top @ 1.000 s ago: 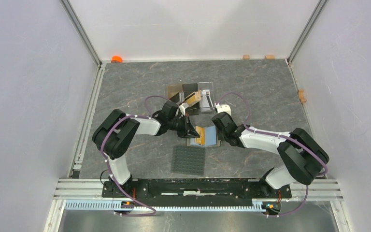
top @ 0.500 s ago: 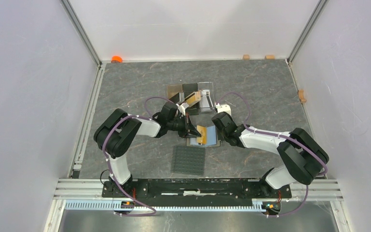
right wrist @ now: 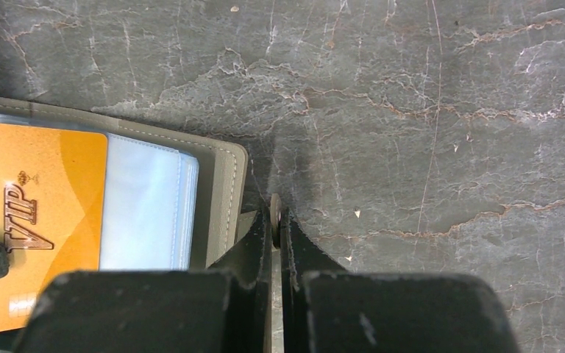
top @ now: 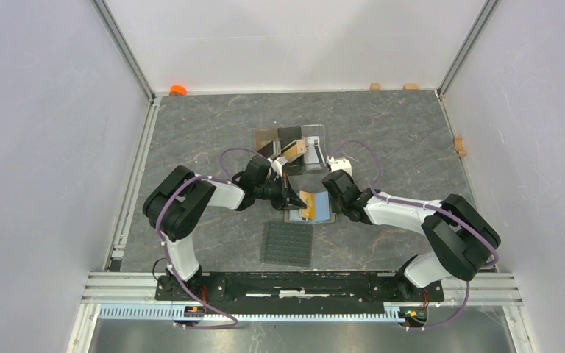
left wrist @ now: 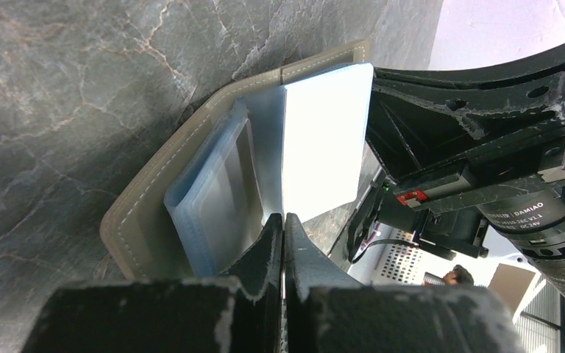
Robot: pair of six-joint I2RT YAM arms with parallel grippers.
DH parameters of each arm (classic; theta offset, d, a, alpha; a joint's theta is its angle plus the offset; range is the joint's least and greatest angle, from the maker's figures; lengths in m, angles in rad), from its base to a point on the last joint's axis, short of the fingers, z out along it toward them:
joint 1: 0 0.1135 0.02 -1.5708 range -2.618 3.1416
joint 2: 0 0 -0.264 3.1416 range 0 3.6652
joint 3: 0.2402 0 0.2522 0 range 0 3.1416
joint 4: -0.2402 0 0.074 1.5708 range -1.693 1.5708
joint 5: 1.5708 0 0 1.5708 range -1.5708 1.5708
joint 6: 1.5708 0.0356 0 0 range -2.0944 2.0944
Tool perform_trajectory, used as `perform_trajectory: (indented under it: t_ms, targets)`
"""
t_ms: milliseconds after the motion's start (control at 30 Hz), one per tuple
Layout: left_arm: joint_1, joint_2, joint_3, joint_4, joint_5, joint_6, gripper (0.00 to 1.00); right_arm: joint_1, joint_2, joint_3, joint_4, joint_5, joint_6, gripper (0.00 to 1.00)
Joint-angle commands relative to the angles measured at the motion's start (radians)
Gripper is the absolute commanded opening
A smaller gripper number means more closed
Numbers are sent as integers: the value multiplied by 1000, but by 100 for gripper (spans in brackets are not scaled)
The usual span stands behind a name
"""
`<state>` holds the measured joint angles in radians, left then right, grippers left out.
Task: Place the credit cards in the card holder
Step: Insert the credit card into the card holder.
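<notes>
The left jaws are pressed shut on one edge of a gold-orange plastic card (right wrist: 37, 213) printed "VIP" and hold it over the open card holder (right wrist: 224, 184). Just nearer the arm bases lies a dark grey studded square mat (top: 288, 244). The card holder, a small olive-taupe folding wallet, lies flat on the dark marbled desk (right wrist: 427, 110) midway between the two arms. Its clear bluish pockets (right wrist: 143, 206) face up, and the card covers their middle. At the holder's right edge, the right jaws are closed tight, pinching its snap tab.
</notes>
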<state>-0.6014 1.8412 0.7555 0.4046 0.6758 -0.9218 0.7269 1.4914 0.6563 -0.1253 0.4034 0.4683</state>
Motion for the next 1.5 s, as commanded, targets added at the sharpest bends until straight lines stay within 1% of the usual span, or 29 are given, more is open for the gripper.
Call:
perform_trajectory:
  t_ms: [0,100,567,933,1233,1467]
  targets:
    - [-7,-20,-34,-93,-43,-11,2,5,23,14,-32,24,17,0]
    - [-6,-24,-32,-117,-56,0,2,5,24,12,-34,29,21,0]
    - [-13,16,-32,-109,-57,4,2,5,38,20,-34,27,23,0]
    - [-38,46,-21,-165,-129,49,2,5,33,23,-37,25,26,0]
    - [-64,73,4,-151,-132,37,2,5,29,22,-40,25,29,0]
    - [-66,50,-22,-136,-110,18,2,5,37,22,-52,44,37,0]
